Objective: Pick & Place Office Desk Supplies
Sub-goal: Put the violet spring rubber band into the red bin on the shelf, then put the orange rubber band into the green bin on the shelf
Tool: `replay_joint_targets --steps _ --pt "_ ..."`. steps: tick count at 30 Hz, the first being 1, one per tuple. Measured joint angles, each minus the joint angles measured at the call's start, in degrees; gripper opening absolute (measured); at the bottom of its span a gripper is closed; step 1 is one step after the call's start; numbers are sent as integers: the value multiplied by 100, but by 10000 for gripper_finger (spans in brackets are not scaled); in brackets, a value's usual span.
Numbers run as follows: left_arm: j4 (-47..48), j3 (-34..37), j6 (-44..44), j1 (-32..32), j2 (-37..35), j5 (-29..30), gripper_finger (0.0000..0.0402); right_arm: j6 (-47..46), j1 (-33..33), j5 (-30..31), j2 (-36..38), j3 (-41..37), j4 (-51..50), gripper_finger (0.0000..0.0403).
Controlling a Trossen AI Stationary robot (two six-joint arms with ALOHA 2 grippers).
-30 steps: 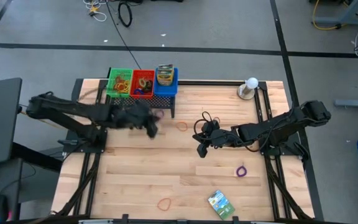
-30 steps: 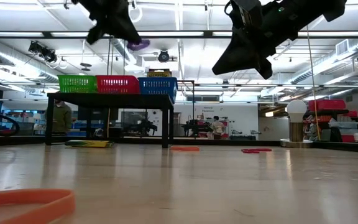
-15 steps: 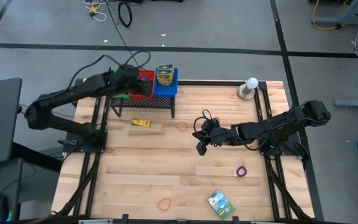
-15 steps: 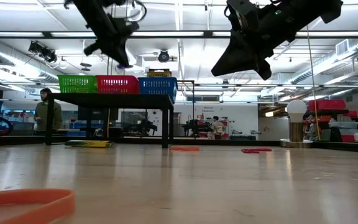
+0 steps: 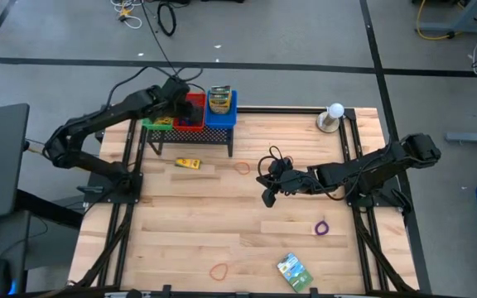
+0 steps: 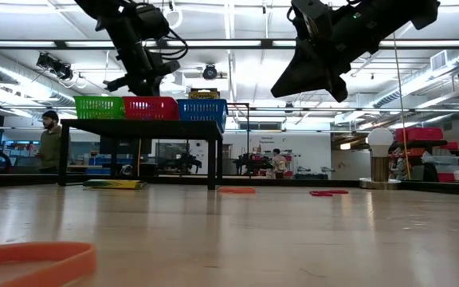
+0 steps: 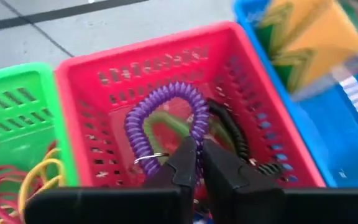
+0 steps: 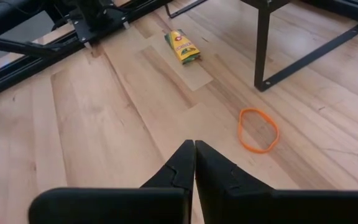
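My left gripper (image 5: 182, 98) hovers over the red basket (image 7: 86, 93) on the black rack and is shut on a purple coiled band (image 7: 166, 112), which reaches down into that basket. My right gripper (image 5: 267, 199) hangs shut and empty above the middle of the table. A yellow-green crayon box (image 5: 187, 164) lies flat in front of the rack, also in the right wrist view (image 8: 183, 46). An orange band (image 5: 243, 167) lies beyond the right gripper (image 8: 194, 146). Nearer lie a purple band (image 5: 321, 227), another orange band (image 5: 219, 271) and a green packet (image 5: 293, 269). My left gripper pinches the purple coiled band between its two shut fingers at one end of the loop (image 7: 190, 134), coming from above and pointing down into the red basket. The loop, with a small metal ring (image 7: 146, 162), hangs ahead of the fingertips over the bands inside the basket.
The black rack (image 5: 190, 132) stands at the far edge with green (image 5: 157, 116), red and blue baskets (image 5: 220, 112). A white ball on a round base (image 5: 334, 114) sits at the far right corner. A person stands in the room beyond (image 6: 50, 143).
My left gripper has swung from above the table in front of the rack toward the far edge, carrying the purple coiled band; it now hovers over the red basket. The crayon box it had covered now shows.
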State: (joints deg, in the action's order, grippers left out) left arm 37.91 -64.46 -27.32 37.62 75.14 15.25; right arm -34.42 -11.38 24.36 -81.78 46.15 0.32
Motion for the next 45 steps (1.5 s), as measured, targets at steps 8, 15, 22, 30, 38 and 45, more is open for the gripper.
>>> replay_joint_targets --steps 8,15,22,30,38,45 --pt "7 1 16 66 -3 -68 98 42 0 -14 0 0 0 20" --pt "266 -230 66 56 -49 -174 150 23 0 -79 0 0 2 20" --pt "311 -788 650 -433 -217 -168 143 -8 0 -90 1 0 -6 20" --pt "-1274 -169 1221 -2114 -397 -178 34 -131 107 -22 227 -4 -542 20" --pt "-4246 1564 1223 -3615 -401 -28 7 -360 366 137 856 -4 -1500 8" --pt "-6461 3134 620 -4196 -401 445 7 -1459 872 -854 702 -5 -2653 8"
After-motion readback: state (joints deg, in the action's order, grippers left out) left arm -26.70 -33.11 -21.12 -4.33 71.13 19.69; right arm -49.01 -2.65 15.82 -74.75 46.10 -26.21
